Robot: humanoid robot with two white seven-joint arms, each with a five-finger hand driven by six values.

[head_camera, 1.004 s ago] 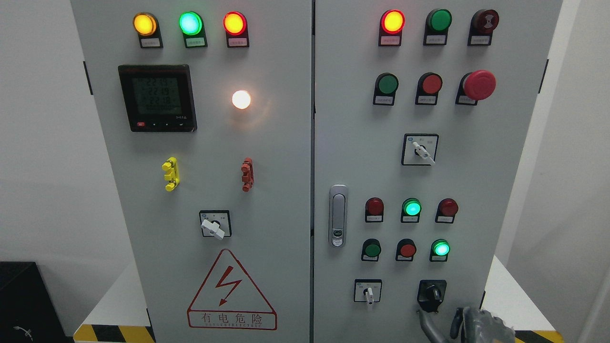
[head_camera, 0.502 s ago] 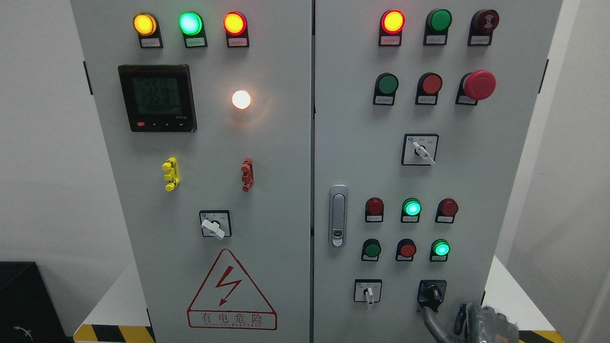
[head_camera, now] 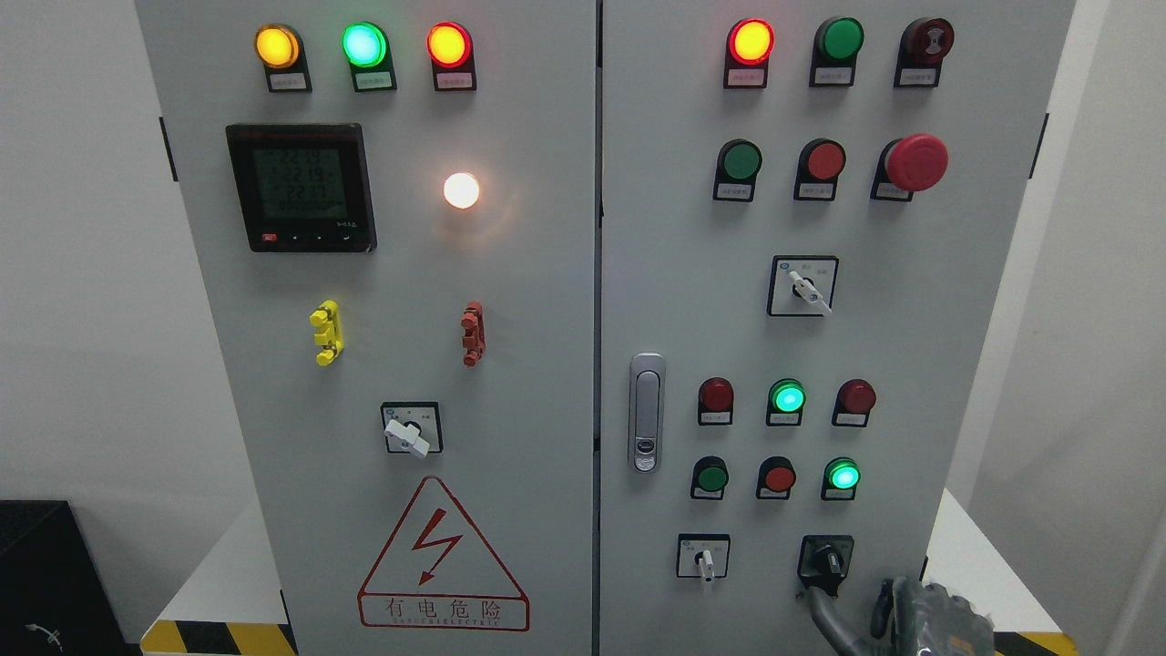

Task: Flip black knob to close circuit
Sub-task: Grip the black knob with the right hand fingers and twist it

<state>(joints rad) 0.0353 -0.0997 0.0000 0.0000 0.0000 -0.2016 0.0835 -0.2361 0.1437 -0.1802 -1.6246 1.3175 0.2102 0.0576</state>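
Plain white walls (head_camera: 82, 273) stand on both sides of the grey cabinet (head_camera: 547, 364), which fills the middle of the view. The wall at the right (head_camera: 1093, 319) looks slightly greyer and shaded. The cabinet rests on a white platform (head_camera: 219, 574) edged with yellow and black hazard stripes (head_camera: 219, 638). A black box (head_camera: 41, 574) sits in the lower left corner, against the wall. The light is even and soft.

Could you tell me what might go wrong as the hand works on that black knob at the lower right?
1. The right hand reaches the black knob with only one fingertip, from below; it could slip off before the knob turns.
2. The white-handled selector sits just left of it, so a sideways slip might nudge that.
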